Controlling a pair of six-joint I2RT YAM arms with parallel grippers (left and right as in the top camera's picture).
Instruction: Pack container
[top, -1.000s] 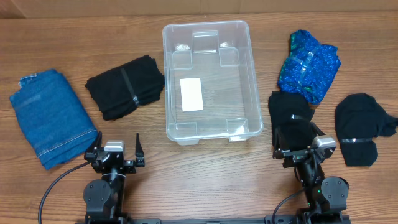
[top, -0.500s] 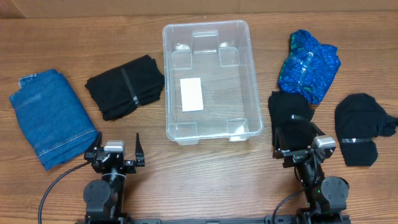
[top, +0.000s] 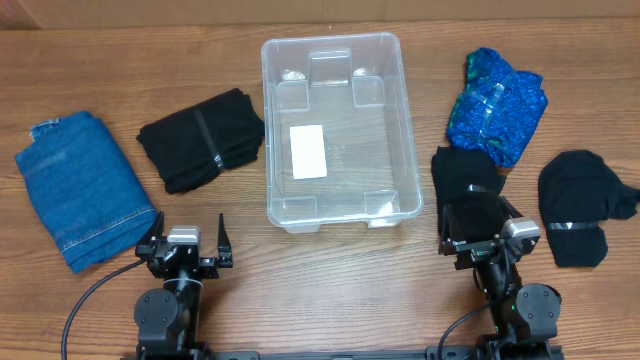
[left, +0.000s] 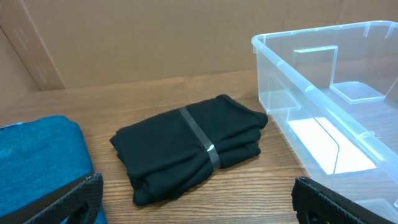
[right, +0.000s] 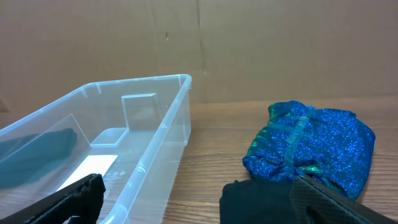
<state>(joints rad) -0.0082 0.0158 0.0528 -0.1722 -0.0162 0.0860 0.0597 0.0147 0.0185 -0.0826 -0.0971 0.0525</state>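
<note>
The clear container (top: 400, 130) stands in the middle of the table, with only a white label (top: 308, 151) on its bottom. It also shows in the left wrist view (left: 323, 93) and the right wrist view (right: 124, 130). A banded black garment (top: 203, 139) and folded blue denim (top: 82, 186) lie to its left. A shiny blue garment (top: 497, 105) and two black garments (top: 462, 175) (top: 580, 205) lie to its right. My left gripper (top: 187, 246) is open and empty at the front left. My right gripper (top: 480, 236) is open and empty, at the near edge of a black garment.
A cardboard wall (left: 155, 37) runs along the far side of the table. The wood table (top: 330, 280) shows bare between the two arm bases (top: 165, 315) (top: 525, 310).
</note>
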